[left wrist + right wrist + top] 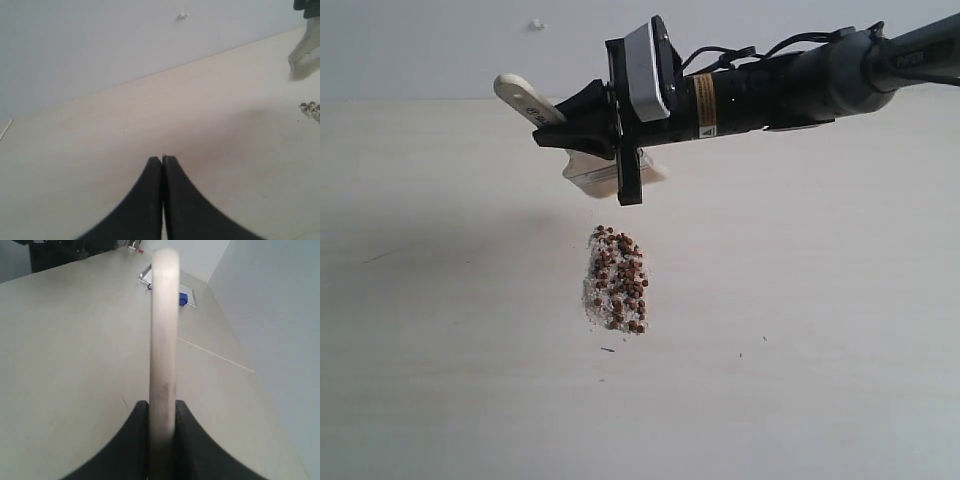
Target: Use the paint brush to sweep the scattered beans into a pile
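Note:
The paint brush (525, 100) hangs in the air over the table, pale handle end up-left, its bristles (595, 178) hanging above the far end of the pile. My right gripper (555, 125) is shut on the handle (165, 315), which runs out between the jaws in the right wrist view (162, 405). The beans lie heaped with whitish grains in one elongated pile (618, 280) at mid-table. My left gripper (162, 159) is shut on nothing, well to the left of the pile; its view catches the bristles (304, 55) and the pile's edge (311, 107).
The pale wooden table (440, 300) meets a plain wall at the back. A few tiny stray specks (608, 349) lie just in front of the pile. A blue and white object (185, 297) lies at a distant table end.

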Robot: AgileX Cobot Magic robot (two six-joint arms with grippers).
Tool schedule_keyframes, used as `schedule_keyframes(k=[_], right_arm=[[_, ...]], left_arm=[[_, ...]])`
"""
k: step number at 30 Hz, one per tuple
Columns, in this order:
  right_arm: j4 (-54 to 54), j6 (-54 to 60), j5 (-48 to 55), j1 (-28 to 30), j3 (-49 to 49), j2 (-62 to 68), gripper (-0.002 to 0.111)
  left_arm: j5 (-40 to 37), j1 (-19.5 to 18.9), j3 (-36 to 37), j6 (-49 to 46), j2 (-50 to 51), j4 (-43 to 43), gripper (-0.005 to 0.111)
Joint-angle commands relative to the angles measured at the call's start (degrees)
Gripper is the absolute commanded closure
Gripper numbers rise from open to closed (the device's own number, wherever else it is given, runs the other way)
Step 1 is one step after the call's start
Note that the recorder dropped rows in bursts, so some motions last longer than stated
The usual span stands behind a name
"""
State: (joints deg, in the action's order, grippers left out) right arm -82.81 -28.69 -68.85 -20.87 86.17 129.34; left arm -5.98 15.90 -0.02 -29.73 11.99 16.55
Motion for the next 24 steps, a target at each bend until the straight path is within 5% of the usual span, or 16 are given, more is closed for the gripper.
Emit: schedule_keyframes(k=[1, 12, 24], right_arm=[[0.32, -0.30, -1.12, 0.23, 3.08, 3.22, 0.108], [3.19, 1.00, -1.12, 0.23, 6.96, 11.79, 0.108], [0.07, -15.60, -1.12, 0.23, 6.96, 13.40, 0.108]], left_arm=[[0.30, -0.05, 0.02, 0.10, -0.20, 0.18, 0.107], [0.30, -0.05, 0.02, 0.10, -0.20, 0.18, 0.107], [0.30, -0.05, 0.02, 0.10, -0.20, 0.18, 0.107]])
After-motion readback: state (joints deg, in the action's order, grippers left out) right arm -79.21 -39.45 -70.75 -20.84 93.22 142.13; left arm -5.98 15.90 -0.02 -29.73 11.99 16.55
